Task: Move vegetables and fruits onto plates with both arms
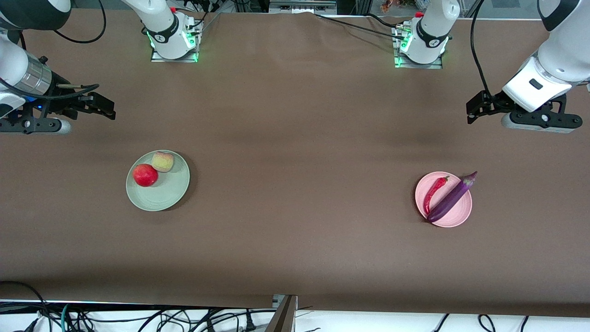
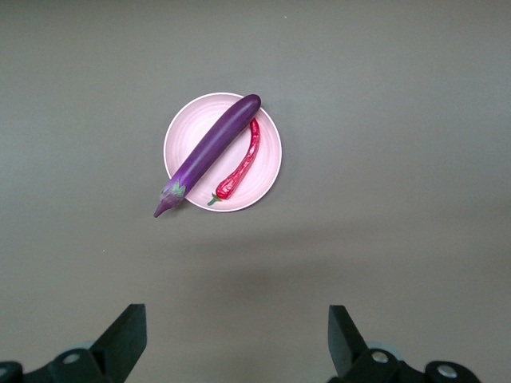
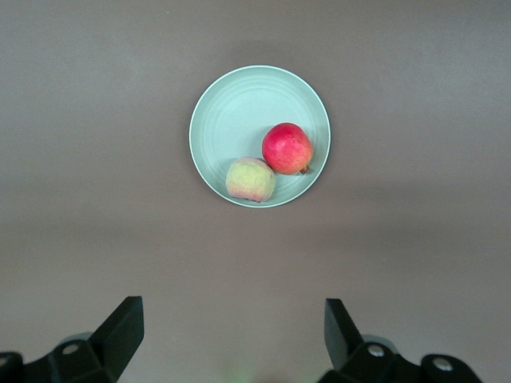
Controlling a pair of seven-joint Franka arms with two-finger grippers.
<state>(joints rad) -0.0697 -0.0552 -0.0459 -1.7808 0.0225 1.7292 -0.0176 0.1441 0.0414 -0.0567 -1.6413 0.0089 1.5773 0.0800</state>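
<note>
The pale green plate toward the right arm's end holds the red pomegranate-like fruit and the peach; the right wrist view shows the plate, fruit and peach. The pale pink plate toward the left arm's end holds the red chili and the purple eggplant, whose cap overhangs the rim; the left wrist view shows the plate, eggplant and chili. My left gripper and right gripper hang open and empty over bare table, apart from the plates.
The brown table cover spans the view. The right arm's base and the left arm's base stand along the table's edge farthest from the front camera. Loose cables lie past the edge nearest that camera.
</note>
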